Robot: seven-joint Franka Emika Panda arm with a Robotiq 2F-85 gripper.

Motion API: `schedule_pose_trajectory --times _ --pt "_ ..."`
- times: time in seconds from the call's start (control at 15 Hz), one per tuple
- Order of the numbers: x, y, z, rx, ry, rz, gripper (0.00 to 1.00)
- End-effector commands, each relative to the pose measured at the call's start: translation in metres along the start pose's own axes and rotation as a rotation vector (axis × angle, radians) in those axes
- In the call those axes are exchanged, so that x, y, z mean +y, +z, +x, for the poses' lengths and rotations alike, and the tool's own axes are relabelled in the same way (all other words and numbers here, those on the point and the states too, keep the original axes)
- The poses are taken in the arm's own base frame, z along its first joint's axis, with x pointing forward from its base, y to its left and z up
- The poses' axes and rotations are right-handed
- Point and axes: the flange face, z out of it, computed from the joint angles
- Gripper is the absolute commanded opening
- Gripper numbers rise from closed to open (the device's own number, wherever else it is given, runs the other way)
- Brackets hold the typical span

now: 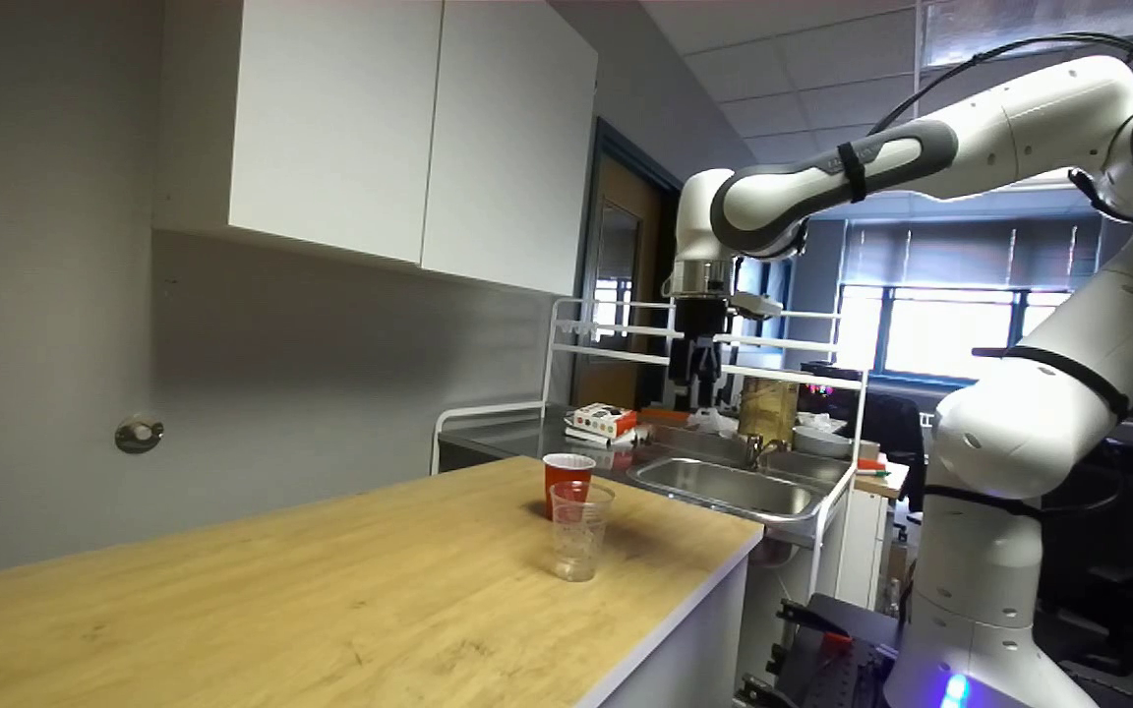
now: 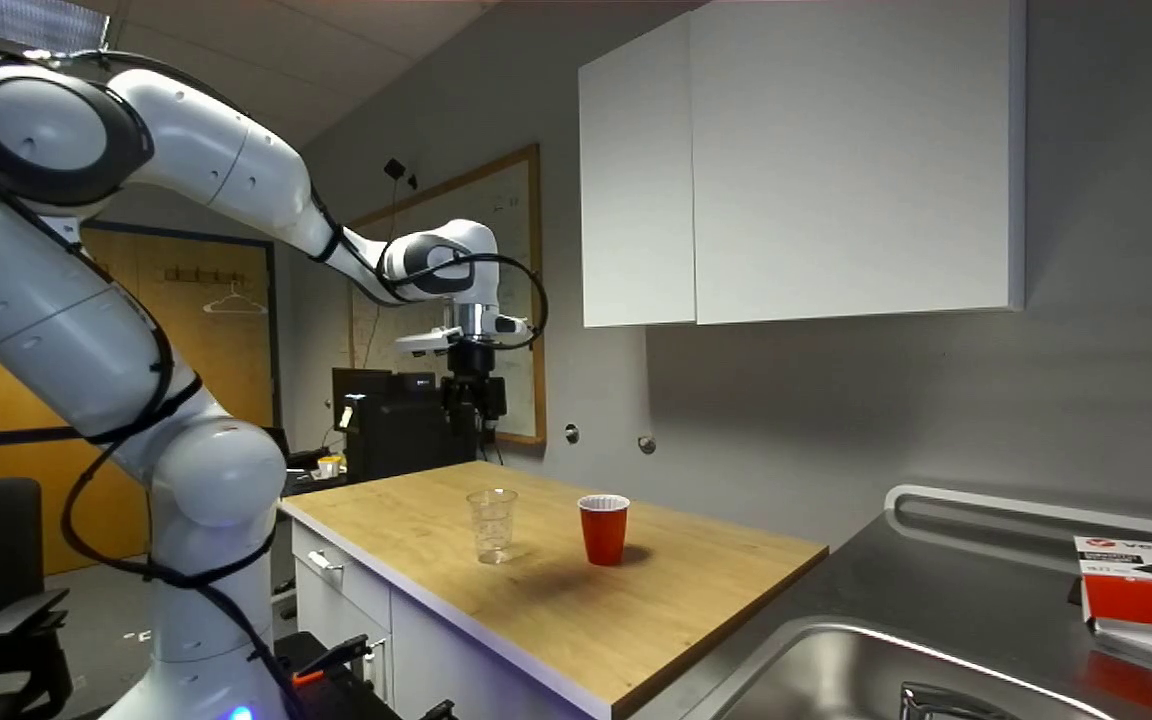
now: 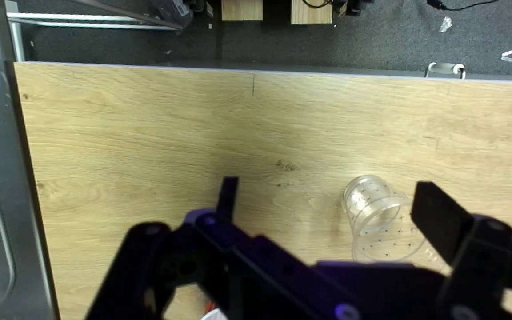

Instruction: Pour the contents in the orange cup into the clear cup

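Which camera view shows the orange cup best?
Best is an exterior view that shows the orange cup whole, nothing in front of it. In an exterior view where the clear cup overlaps its lower part, red shows through. The wrist view catches only a sliver past the claw, at the picture's bottom edge.

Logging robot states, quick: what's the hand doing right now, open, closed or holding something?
Hand: open wide, holding nothing.

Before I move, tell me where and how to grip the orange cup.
I'd grip the orange cup midway up its side wall, coming level from the sink side: it stands upright, open-topped, tapering to its base, and the clear cup sits farther from the sink.
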Motion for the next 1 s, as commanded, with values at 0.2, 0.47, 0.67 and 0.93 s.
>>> schedule_pose_trajectory --times 0.2,0.47,0.67,0.93 --pt "0.006 0.001 0.009 0.007 0.031 0.001 1.0" --pt "0.02 0.006 0.035 0.061 0.092 -0.011 1.0" --pt "0.032 0.013 0.063 0.113 0.134 -0.026 1.0" --pt "0.049 0.022 0.102 0.151 0.173 -0.043 1.0"
